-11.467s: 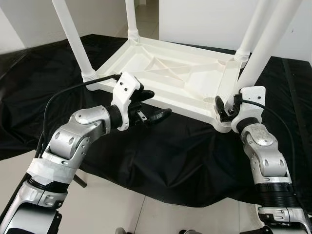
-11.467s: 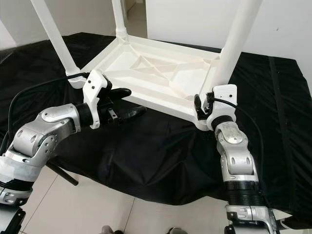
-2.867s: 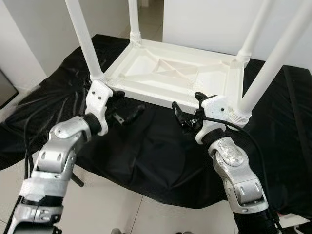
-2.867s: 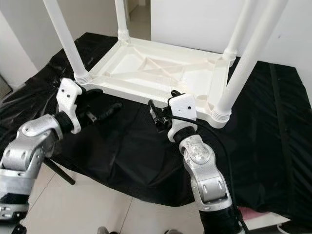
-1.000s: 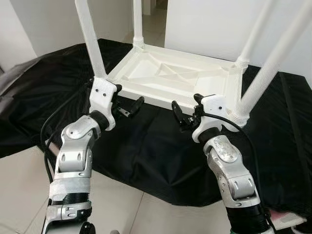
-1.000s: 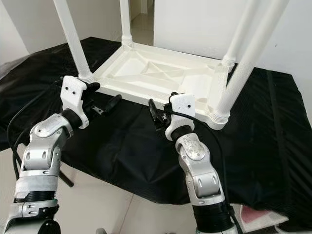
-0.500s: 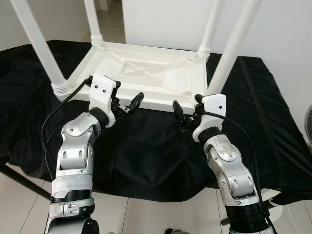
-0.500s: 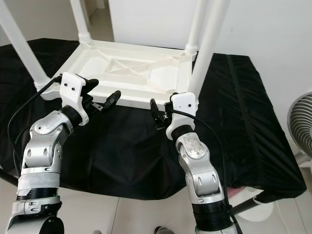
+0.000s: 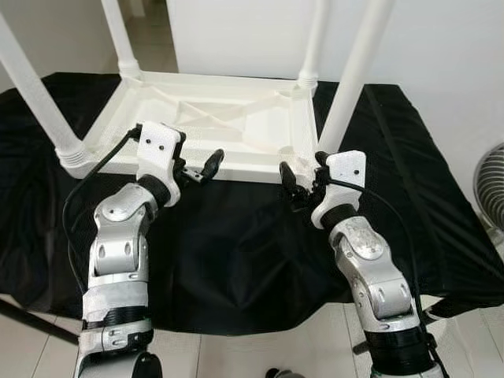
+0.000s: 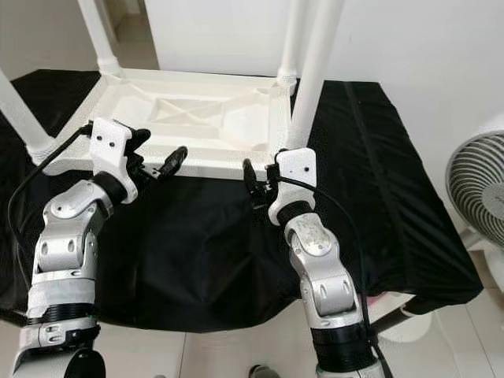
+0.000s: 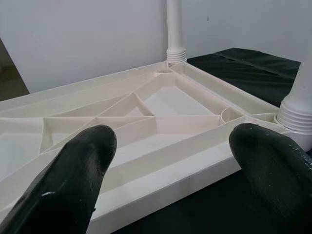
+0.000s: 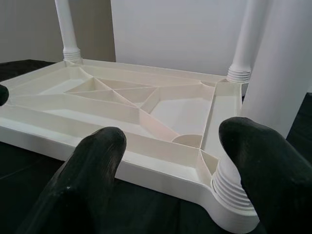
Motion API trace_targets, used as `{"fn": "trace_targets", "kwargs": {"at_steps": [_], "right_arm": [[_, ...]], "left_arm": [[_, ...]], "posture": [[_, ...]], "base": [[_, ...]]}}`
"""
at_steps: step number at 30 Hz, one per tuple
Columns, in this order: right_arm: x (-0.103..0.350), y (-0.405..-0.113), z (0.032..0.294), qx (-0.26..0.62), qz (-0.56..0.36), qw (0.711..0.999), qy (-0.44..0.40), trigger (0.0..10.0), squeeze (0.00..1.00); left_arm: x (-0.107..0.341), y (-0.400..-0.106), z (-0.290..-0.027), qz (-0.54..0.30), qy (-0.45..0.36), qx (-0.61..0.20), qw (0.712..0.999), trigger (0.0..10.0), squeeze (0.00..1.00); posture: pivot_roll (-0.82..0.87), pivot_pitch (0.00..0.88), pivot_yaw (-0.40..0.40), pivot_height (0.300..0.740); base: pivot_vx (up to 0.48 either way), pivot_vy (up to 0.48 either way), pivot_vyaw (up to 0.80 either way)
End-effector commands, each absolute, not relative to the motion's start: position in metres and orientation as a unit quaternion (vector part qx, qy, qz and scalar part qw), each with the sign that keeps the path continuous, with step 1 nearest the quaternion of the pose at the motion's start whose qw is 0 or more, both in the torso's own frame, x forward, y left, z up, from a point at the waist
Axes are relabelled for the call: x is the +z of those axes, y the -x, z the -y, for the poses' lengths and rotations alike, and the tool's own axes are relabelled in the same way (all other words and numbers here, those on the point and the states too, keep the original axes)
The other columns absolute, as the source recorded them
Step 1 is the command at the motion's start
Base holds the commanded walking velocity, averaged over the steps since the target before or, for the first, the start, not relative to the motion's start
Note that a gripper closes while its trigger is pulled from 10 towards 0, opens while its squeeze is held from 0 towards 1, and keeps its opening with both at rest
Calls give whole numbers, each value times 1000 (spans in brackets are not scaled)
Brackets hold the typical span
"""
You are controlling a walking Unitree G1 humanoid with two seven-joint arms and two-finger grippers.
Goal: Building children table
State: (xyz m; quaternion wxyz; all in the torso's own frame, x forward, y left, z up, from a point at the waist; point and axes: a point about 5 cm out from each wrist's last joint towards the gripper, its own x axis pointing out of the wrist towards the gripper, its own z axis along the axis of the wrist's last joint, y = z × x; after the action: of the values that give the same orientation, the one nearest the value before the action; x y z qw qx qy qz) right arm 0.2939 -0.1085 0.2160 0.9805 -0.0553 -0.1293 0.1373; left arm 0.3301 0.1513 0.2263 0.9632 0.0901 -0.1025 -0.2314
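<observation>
**Four legs up, and a flip that could go badly**

The white plastic children's table (image 9: 228,126) lies upside down on the black cloth-covered work surface (image 9: 236,236), its ribbed underside facing up and four white round screw-in legs (image 9: 358,71) standing from the corners. Both arms are raised at its near long edge. The left gripper (image 9: 201,167) sits just beside that edge, left of the middle, fingers spread apart and holding nothing. The right gripper (image 9: 295,185) is near the near-right corner, close by the leg's threaded collar (image 12: 234,195), also spread wide and empty.

To my eye the legs look seated, so what remains is probably checking them or turning the table over. The danger is in the grip: smooth thin plastic rim, two narrow fingertips, and tall legs that make it top-heavy once lifted. A pinch on one side only could let it twist and slip. The loose cloth might drag along with it. A white floor fan (image 10: 476,189) stands at the far right, within reach of a swinging leg
</observation>
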Motion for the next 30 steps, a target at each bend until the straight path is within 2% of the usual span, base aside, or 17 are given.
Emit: {"fn": "trace_targets", "kwargs": {"at_steps": [1,19,30], "right_arm": [[214,-295,107,143,121,981,58,10000,0],[215,-296,104,148,126,979,67,10000,0],[216,-289,85,228,127,962,79,10000,0]], "left_arm": [[223,-335,-171,103,-75,-60,990,10000,0],[225,-336,-171,105,-79,-60,990,10000,0],[220,-335,-178,94,-84,-24,992,10000,0]], "posture": [[-120,83,28,740],[-115,72,30,740],[-114,71,30,740]], "base": [[0,0,-781],[0,0,-771],[0,0,0]]}}
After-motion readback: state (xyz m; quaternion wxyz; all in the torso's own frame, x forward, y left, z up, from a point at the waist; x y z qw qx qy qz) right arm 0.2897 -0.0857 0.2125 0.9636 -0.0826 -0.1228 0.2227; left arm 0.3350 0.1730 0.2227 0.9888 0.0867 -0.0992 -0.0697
